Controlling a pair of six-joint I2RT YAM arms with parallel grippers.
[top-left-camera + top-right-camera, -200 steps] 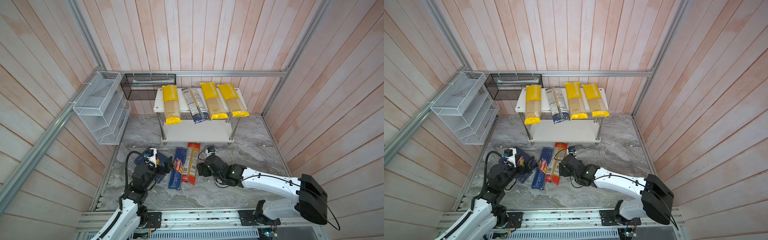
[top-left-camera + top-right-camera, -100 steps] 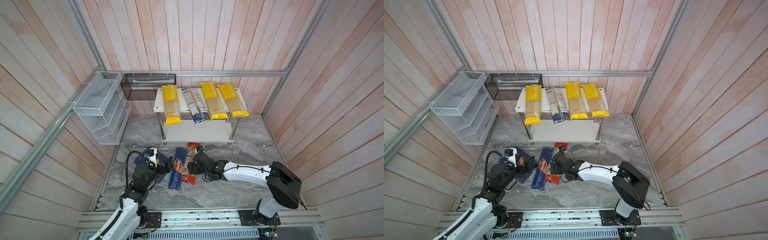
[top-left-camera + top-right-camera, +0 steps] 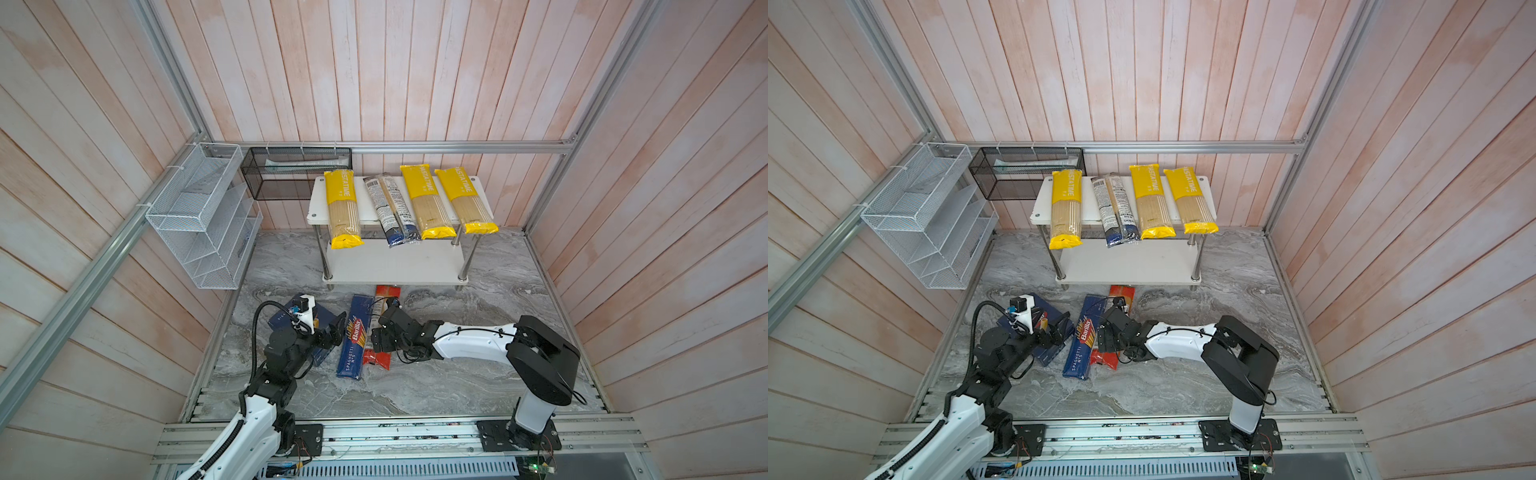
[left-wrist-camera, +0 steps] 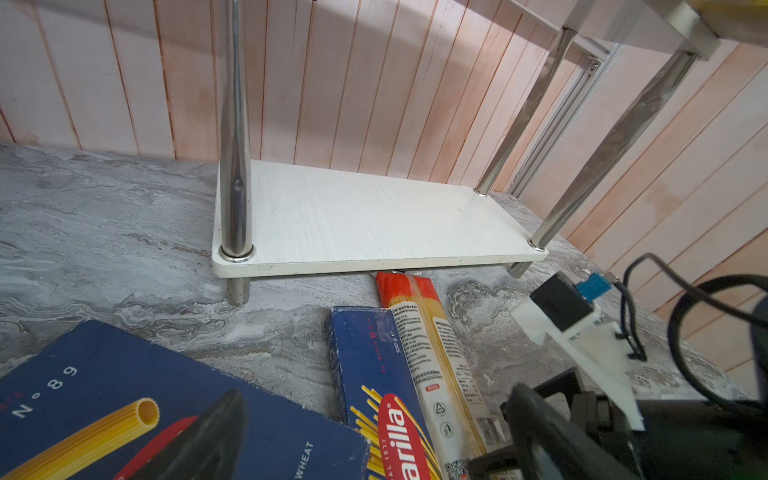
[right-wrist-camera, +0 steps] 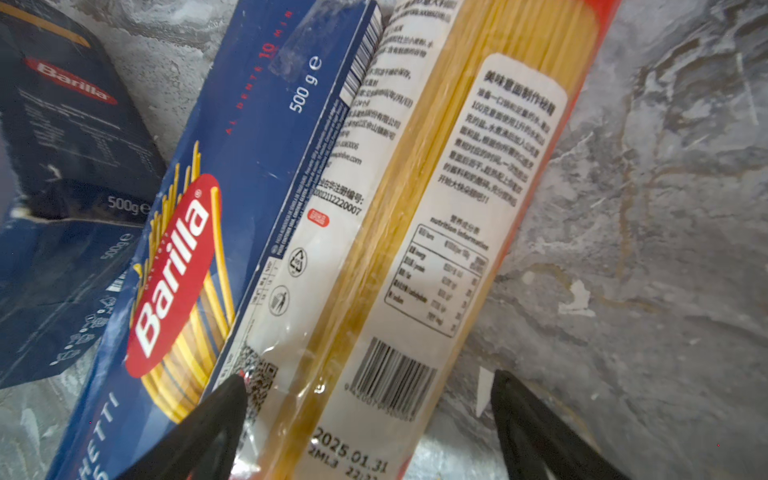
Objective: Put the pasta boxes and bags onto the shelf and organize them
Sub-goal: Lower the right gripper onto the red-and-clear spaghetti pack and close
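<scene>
Red-ended bag point(image 5: 415, 249), long edge touching the spaghetti box point(image 5: 232, 166), floor point(image 5: 665, 208) along the other, straddled by the wide-spread right tool point(image 5: 369, 375)

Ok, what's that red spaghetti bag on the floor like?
The red-ended bag is a long, flat, clear plastic packet of yellow spaghetti with white printed labels and a barcode. It lies flat on the marble floor, its long side against the narrow Barilla box, its far end tucked just under the shelf. The right gripper hangs over it, fingers open on either side.
</scene>
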